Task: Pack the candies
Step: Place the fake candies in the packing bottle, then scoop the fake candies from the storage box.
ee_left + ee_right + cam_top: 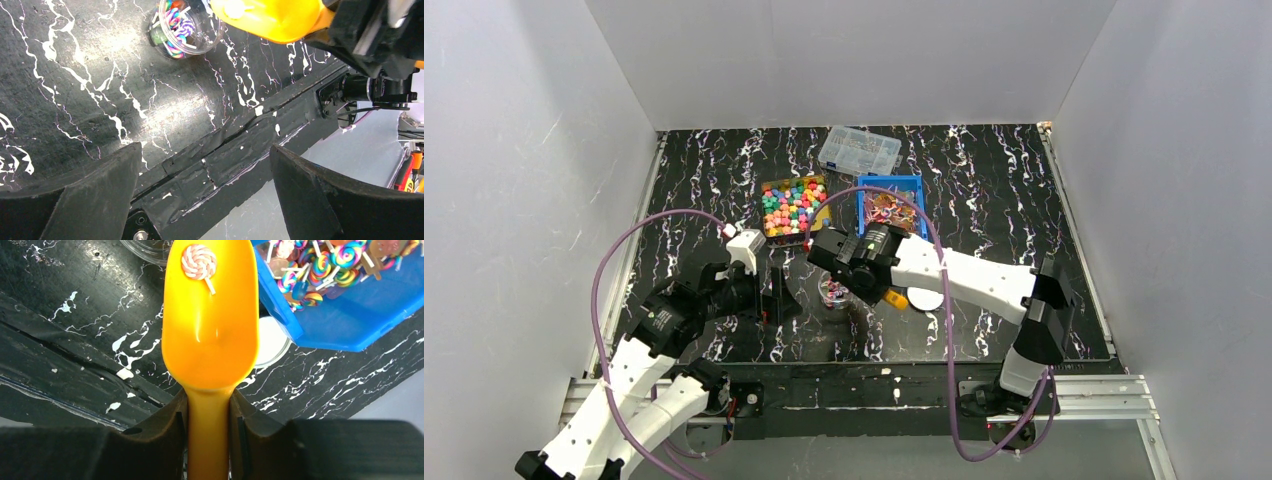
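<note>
My right gripper (208, 402) is shut on the handle of a yellow scoop (212, 335). One pink-and-white swirl lollipop (199, 262) lies near the scoop's tip. The tip hangs beside a small clear jar (182, 27) that holds several swirl lollipops. More wrapped lollipop candies fill a blue tray (350, 327) to the right of the scoop. Chunky coloured candies (792, 205) sit in a yellow tray further back. My left gripper (205, 150) is open and empty, held up near the table's front edge, left of the jar (834, 292).
A white round lid (270, 342) lies on the black marbled table (984, 190) to the right of the scoop, in front of the blue tray (889, 208). A clear compartment box (859, 150) stands at the back. White walls close in three sides.
</note>
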Tool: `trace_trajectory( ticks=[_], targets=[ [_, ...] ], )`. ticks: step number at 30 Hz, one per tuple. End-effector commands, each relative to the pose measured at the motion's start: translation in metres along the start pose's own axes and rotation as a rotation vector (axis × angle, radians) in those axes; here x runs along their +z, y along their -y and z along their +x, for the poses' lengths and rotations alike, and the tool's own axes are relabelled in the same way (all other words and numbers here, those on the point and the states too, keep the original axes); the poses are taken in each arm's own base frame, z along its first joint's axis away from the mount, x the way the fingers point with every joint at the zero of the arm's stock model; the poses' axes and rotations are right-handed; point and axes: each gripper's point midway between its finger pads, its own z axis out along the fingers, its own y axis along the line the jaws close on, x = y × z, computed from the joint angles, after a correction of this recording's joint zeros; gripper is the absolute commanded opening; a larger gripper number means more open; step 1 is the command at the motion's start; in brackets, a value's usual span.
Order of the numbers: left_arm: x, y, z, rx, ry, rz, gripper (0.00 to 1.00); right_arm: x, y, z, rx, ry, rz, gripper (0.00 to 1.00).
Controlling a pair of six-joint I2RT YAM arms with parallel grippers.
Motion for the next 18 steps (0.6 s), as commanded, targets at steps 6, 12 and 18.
trace_trajectory(
  ticks=[6, 12, 18],
  targets=[
    [0.005, 0.0, 0.004, -0.007, -0.035, 0.01, 0.98, -0.046, 0.039, 0.007, 0.162, 0.098, 0.095, 0.01],
    [0.006, 0.0, 0.005, -0.009, -0.045, 0.01, 0.98, -0.051, 0.06, 0.02, 0.239, 0.088, 0.125, 0.01],
    [0.004, 0.0, 0.004, -0.007, -0.03, 0.008, 0.98, -0.043, 0.073, 0.021, 0.306, 0.061, 0.125, 0.01]
  ],
)
